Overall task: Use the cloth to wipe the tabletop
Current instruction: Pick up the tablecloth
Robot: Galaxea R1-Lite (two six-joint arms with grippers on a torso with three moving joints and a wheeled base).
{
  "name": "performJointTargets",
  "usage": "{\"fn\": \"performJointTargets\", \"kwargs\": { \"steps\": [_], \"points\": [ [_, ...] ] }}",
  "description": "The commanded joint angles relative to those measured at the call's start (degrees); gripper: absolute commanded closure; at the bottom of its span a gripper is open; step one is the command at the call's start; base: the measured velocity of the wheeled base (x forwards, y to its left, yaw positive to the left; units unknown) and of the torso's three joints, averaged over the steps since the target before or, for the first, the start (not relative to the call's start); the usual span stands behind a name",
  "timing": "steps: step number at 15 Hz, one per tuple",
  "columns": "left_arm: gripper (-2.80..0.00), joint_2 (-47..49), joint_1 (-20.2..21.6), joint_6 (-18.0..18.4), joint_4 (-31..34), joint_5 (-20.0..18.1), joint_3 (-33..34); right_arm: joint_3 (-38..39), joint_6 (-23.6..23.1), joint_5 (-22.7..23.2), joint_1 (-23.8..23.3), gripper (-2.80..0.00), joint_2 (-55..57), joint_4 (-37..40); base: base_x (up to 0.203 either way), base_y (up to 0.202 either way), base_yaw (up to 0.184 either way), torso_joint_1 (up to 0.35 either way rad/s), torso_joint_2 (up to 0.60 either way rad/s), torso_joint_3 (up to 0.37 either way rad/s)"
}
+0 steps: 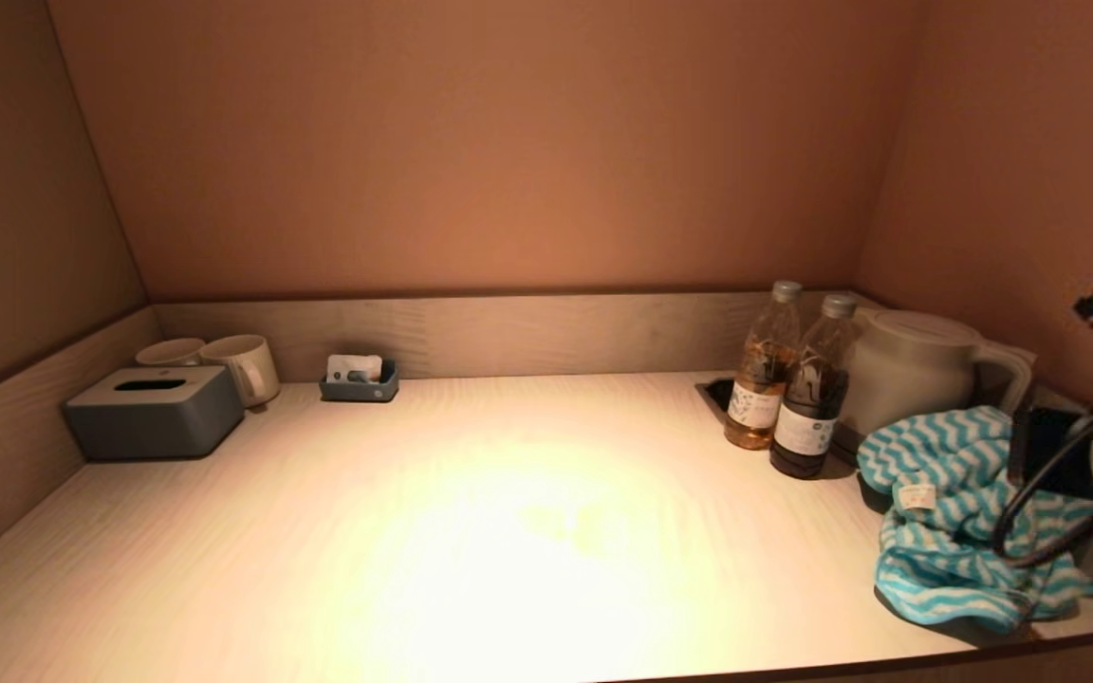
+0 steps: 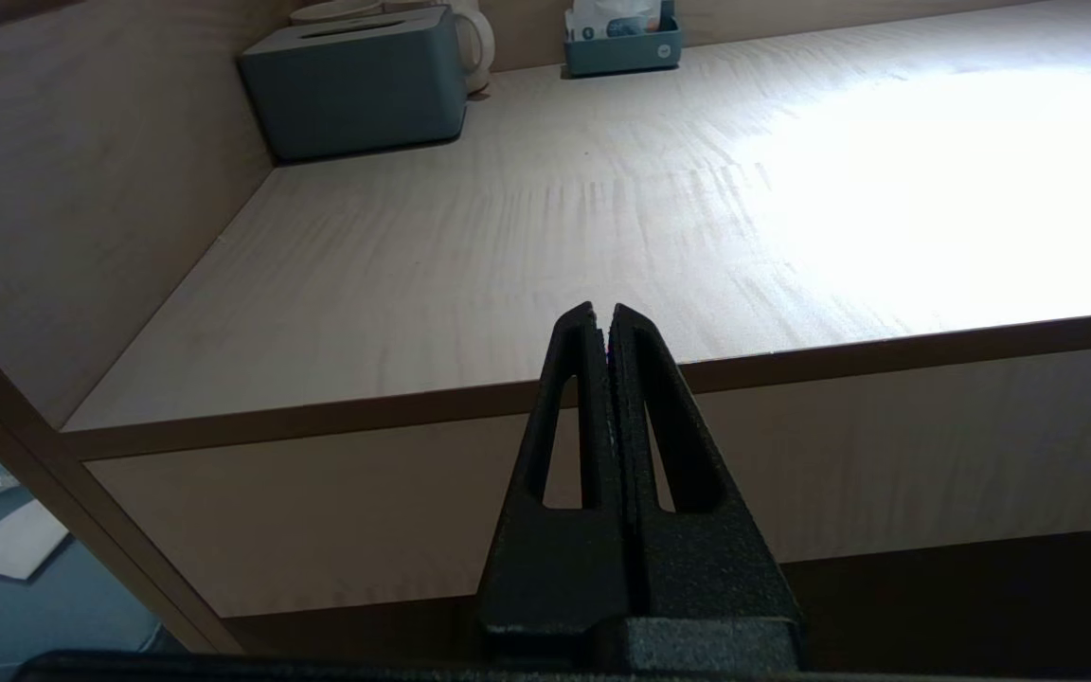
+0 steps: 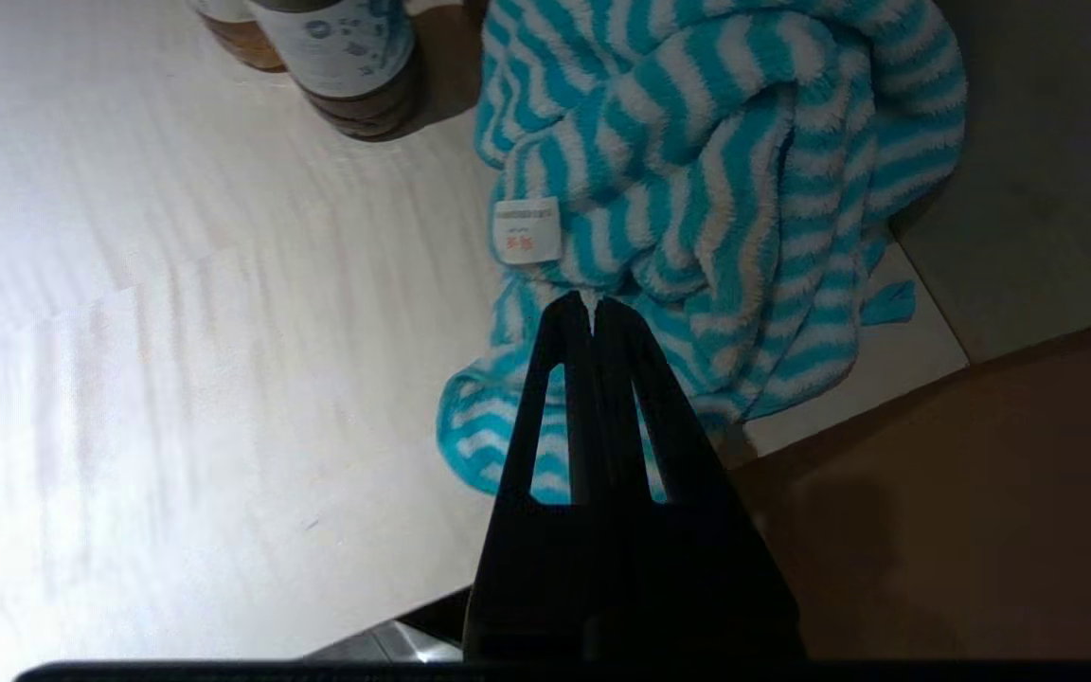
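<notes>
The tabletop (image 1: 471,531) is a wide pale wood-grain counter with a low rim. The cloth (image 1: 945,512), a turquoise and white zigzag towel with a small white tag, lies bunched at its front right corner in front of the kettle. My right arm (image 1: 1078,455) reaches in from the right over the cloth. In the right wrist view my right gripper (image 3: 591,301) is shut and empty, its tips over the cloth (image 3: 716,161) close to the tag. My left gripper (image 2: 602,311) is shut and empty, parked low in front of the tabletop's front edge (image 2: 508,237).
Two bottles (image 1: 763,370) (image 1: 812,398) and a pale kettle (image 1: 917,370) stand at the back right, just behind the cloth. A grey tissue box (image 1: 156,410), two mugs (image 1: 243,365) and a small tray (image 1: 360,379) sit at the back left. Walls close three sides.
</notes>
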Motion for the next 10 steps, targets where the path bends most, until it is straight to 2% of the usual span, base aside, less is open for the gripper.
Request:
{"fn": "performJointTargets", "kwargs": {
  "steps": [1, 3, 4, 10],
  "points": [
    [0.00, 0.0, 0.0, 0.0, 0.0, 0.0, 0.0, -2.1, 0.5, -0.2, -2.2, 0.00, 8.3, 0.1, 0.000, 0.000, 0.000, 0.000, 0.00, 0.000],
    [0.00, 0.0, 0.0, 0.0, 0.0, 0.0, 0.0, -3.2, 0.6, -0.1, -4.3, 0.00, 10.8, 0.0, 0.000, 0.000, 0.000, 0.000, 0.00, 0.000],
    [0.00, 0.0, 0.0, 0.0, 0.0, 0.0, 0.0, -3.9, 0.6, 0.0, -4.7, -2.80, 11.3, 0.1, 0.000, 0.000, 0.000, 0.000, 0.00, 0.000],
    [0.00, 0.0, 0.0, 0.0, 0.0, 0.0, 0.0, -7.1, 0.5, 0.0, -4.9, -2.80, 15.2, 0.0, 0.000, 0.000, 0.000, 0.000, 0.00, 0.000]
  ]
}}
